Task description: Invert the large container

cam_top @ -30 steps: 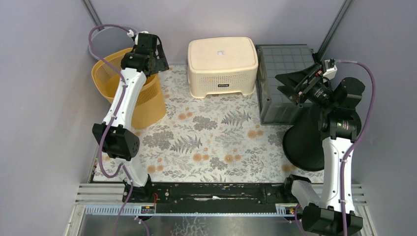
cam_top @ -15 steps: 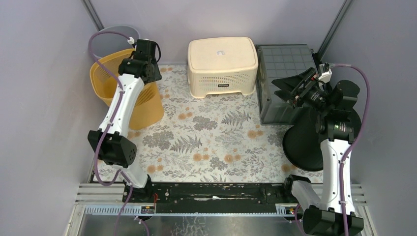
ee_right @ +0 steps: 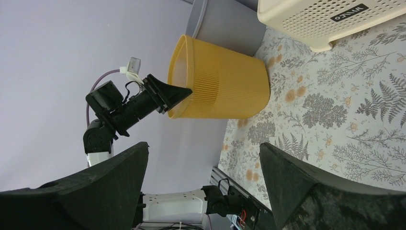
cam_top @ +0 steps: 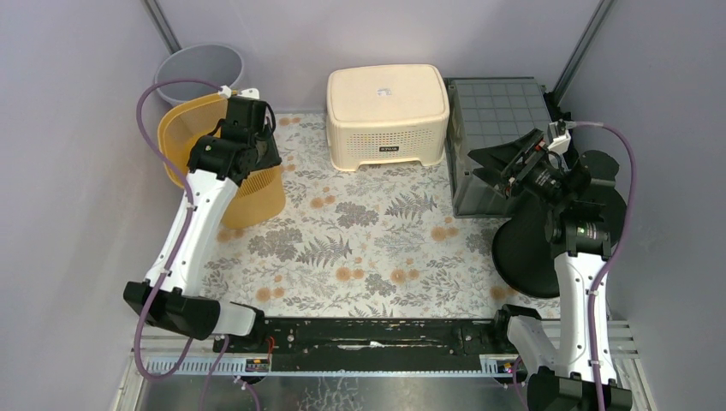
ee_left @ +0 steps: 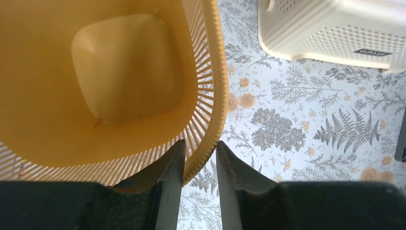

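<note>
1. Task's thing: yellow basket (cam_top: 257, 190) at the back left of the floral mat (cam_top: 368, 231), mouth up and leaning a little, so not yet turned over.
2. Left gripper (ee_left: 198, 148) is narrow and pinching the basket rim; one finger sits inside the wall and one outside, both touching the slats.
3. Right gripper (cam_top: 490, 167) is spread wide and holds nothing; it hangs just beside the near edge of the grey crate (cam_top: 496, 116), well apart from the basket.
4. Step in hand, as I judge it: tip the basket over by its rim; the pinch is on a thin slatted edge, so roll the wrist slowly and let the base pivot on the mat rather than lifting the whole weight.
5. Tip it toward the open middle of the mat; the grey bin (cam_top: 199, 68) stands just behind and the cream basket (cam_top: 387, 107) is near on the right, so either could catch the rim.
6. Slip risk: the flexible rim could bend out of the pinch partway through the turn.
7. Contents: the yellow basket is empty in the wrist view, with a bare floor; nothing seen inside the grey bin.
8. The cream basket and grey crate both sit base up, so their insides are hidden.
</note>
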Robot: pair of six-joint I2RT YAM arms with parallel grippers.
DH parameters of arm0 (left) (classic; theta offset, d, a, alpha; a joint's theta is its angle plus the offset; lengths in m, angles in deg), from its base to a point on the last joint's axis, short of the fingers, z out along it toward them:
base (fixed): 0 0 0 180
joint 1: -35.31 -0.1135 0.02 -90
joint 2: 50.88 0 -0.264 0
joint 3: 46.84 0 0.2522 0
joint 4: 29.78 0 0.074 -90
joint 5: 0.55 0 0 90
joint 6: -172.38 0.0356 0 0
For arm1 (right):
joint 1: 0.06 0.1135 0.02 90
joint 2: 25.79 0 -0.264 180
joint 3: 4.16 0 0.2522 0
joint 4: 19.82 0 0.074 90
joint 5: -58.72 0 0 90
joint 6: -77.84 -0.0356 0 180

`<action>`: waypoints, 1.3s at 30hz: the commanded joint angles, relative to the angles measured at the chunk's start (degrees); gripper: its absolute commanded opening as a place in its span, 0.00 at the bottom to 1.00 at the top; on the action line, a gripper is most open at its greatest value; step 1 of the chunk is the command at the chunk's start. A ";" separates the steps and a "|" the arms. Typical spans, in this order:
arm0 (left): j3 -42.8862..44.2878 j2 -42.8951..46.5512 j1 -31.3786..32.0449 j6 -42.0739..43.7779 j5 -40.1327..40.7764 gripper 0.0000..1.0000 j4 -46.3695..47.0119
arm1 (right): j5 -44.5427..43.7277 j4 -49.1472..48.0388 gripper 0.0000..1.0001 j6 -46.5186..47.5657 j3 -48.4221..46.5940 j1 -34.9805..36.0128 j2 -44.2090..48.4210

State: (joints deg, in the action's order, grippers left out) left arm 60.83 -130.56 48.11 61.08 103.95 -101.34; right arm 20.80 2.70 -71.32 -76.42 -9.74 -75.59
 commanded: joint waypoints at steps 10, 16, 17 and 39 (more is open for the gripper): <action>3.51 -3.69 0.36 0.29 1.33 0.57 -6.12 | 1.71 -2.73 0.93 -0.16 -0.61 1.23 1.20; 4.72 -6.84 0.39 1.11 0.92 0.56 -5.26 | 1.63 -2.41 0.93 -0.01 -0.59 1.32 1.19; 5.06 -7.38 0.39 1.23 0.55 0.54 -5.41 | 1.58 -2.42 0.93 0.09 -0.62 1.32 1.15; 12.40 -3.57 8.51 -3.89 -12.87 0.13 -16.39 | 1.89 -4.35 0.93 -1.26 -1.03 1.41 0.49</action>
State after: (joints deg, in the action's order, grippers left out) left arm 69.24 -134.49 52.75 60.93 96.83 -115.39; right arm 20.86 1.76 -72.02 -76.16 -8.93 -75.39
